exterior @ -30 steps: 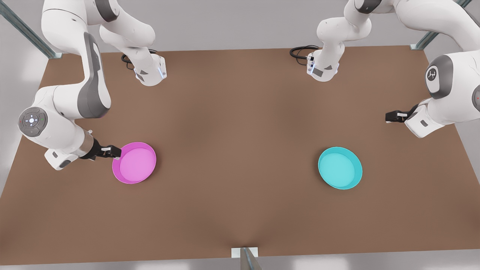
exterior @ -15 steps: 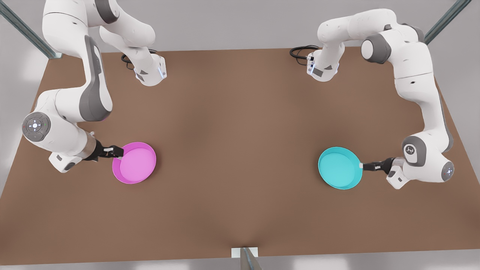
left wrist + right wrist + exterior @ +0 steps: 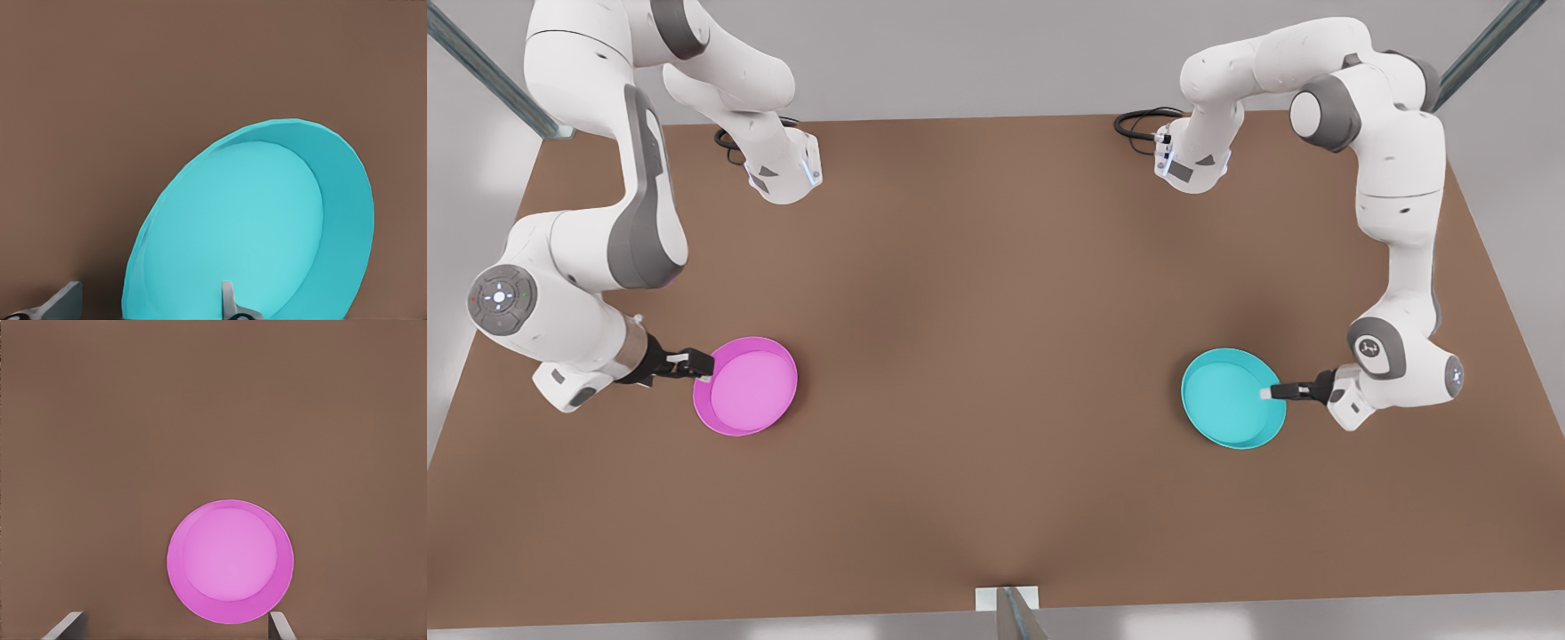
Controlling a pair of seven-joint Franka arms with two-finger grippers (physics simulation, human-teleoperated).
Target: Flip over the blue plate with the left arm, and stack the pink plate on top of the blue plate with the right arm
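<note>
The blue plate (image 3: 1232, 397) lies hollow side up on the brown table (image 3: 996, 293), toward the front view's right. My left gripper (image 3: 1269, 392) reaches in from that side, open, its fingers straddling the rim: one fingertip (image 3: 230, 303) over the plate's inside (image 3: 253, 227), the other outside it. The pink plate (image 3: 747, 385) lies hollow side up toward the front view's left. Next to its rim is my right gripper (image 3: 704, 364), open, with the pink plate (image 3: 230, 561) just ahead of its spread fingertips (image 3: 279, 625).
Both arm bases (image 3: 783, 173) (image 3: 1192, 160) stand at the table's far edge with black cables (image 3: 1138, 123). A metal post (image 3: 1009, 609) sits at the middle of the near edge. Bare table lies between the two plates.
The left arm swung down from the front view's right side to the blue plate, and its fingers now reach over the rim. The right arm shifted only slightly beside the pink plate.
</note>
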